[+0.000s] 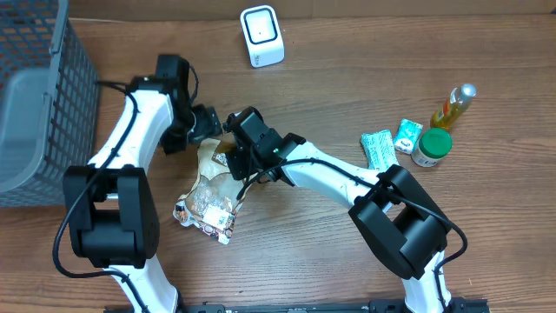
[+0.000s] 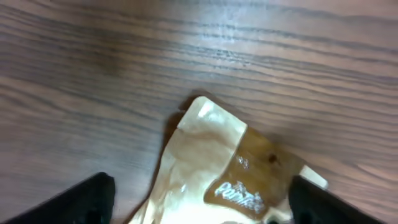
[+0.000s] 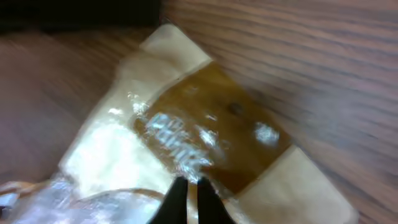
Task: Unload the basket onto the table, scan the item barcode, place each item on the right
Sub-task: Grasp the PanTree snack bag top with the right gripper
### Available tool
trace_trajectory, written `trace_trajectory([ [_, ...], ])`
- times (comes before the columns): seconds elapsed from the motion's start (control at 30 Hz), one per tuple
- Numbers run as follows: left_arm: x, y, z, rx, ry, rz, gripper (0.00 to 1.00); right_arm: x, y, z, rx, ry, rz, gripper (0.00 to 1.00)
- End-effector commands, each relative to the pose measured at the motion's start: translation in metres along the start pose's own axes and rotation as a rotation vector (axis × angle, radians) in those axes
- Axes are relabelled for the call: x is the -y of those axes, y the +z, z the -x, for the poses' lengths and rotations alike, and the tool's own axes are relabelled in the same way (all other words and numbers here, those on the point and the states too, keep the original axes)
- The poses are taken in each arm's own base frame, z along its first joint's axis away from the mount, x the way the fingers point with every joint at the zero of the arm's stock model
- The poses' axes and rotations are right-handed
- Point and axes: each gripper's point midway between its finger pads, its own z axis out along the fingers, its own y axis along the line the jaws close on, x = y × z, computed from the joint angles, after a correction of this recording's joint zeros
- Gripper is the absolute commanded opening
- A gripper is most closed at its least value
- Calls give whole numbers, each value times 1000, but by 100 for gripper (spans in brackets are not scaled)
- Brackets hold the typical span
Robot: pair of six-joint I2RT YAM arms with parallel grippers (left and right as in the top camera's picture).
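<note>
While left gripper gapes wide over snack bag | right gripper pinched narrow on bag

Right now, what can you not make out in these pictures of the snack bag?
Barcode: too small to read on the snack bag's lower end; overhead, the right arm covers its top.
Brand lettering: blurred, both wrist views.
Right hand: bottom edge cuts it; grip unclear.

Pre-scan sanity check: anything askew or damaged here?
Bag is crumpled and creased, lying skewed at centre; a barcode could be distorted. Yellow bottle at far right stands upright. No spill visible.
</note>
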Motion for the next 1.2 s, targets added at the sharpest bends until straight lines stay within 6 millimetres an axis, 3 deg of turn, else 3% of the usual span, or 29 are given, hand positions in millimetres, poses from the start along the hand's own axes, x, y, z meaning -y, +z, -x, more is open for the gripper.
trace_trajectory([
  [0.0, 15, -29, 16, 35, 28, -45, 100, 15, 8, -11, -6, -1, -53, 6],
  [0.17, 19, -55, 20, 37, 26, -47, 100, 22, 23, -20, -4, -2, -54, 6],
  [0.3, 18, -56, 16, 21, 26, -40, 100, 29, 37, -27, -17, 3, -63, 5],
  [0.43, 15, -54, 9, -6, 24, -28, 100, 41, 37, -26, -4, 4, -126, 4],
  [0.63, 10, -55, -4, -56, 18, -6, 100, 93, 21, -18, 15, 51, -316, 4],
  [0.8, 8, -55, -9, -76, 15, 2, 100, 126, -6, -14, 7, 214, -367, 4],
  [0.97, 12, -54, -14, -92, 23, -8, 100, 158, -26, -24, -46, 325, -409, 4],
  [1.17, 31, -52, -25, -115, 66, -32, 95, 156, -26, -34, -121, 393, -295, 12],
])
